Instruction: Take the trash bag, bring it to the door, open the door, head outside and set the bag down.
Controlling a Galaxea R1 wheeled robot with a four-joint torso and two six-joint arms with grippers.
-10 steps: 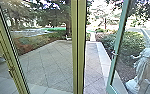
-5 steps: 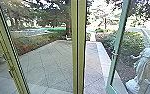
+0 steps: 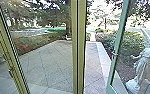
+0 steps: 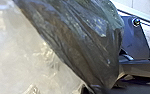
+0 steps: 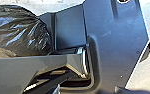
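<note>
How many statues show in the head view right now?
1. The pale statue shows at the lower right, in the glass to the right of the green door frame. Others may be hidden behind the upright post or the bushes.

open gap between yellowish post [image 3: 81, 50] and green-framed door [image 3: 120, 27], pale statue [image 3: 144, 61] behind glass

The trash bag [image 5: 18, 27] is black, the post [image 3: 78, 50] yellow-green, the door frame [image 3: 119, 32] pale green, the statue [image 3: 144, 62] whitish; dark diagonal lines cross the grey paving [image 3: 51, 62].
</note>
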